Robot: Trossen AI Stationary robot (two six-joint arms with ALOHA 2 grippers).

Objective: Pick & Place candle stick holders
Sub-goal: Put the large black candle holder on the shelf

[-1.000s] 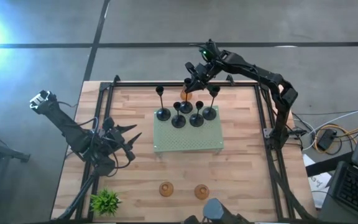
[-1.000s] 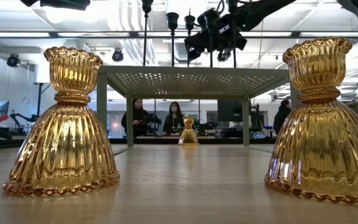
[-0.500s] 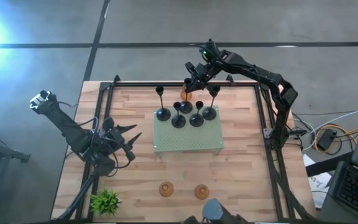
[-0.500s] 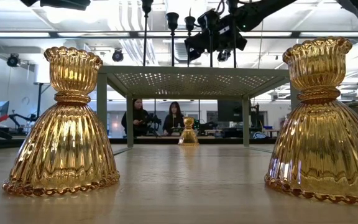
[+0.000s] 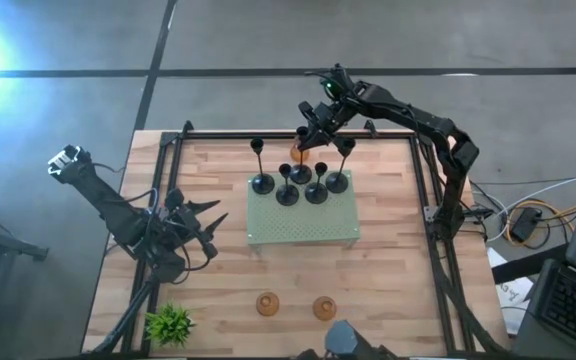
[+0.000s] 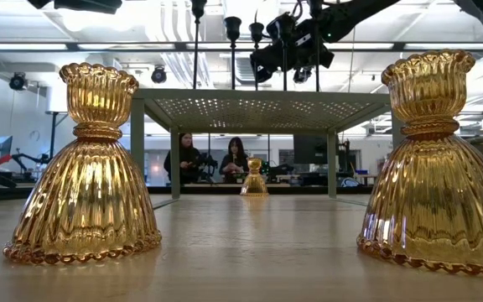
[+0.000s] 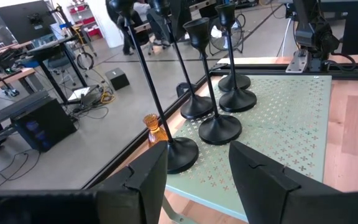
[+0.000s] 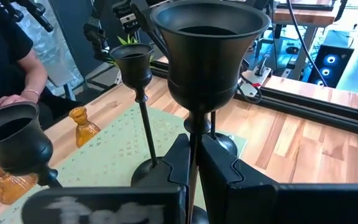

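Black holder's stem point(image 8: 192, 155) sits pinched in right gripper point(image 8: 194, 163) jaws, seemingly upright.

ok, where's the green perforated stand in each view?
High: green stand sits mid-table, between the arms.
Low: platform on legs across the middle, seen from underneath.
Left wrist: just beyond that arm's jaws.
Right wrist: beneath the stems, past the jaws.
Shared landmark: the black holders standing on it.
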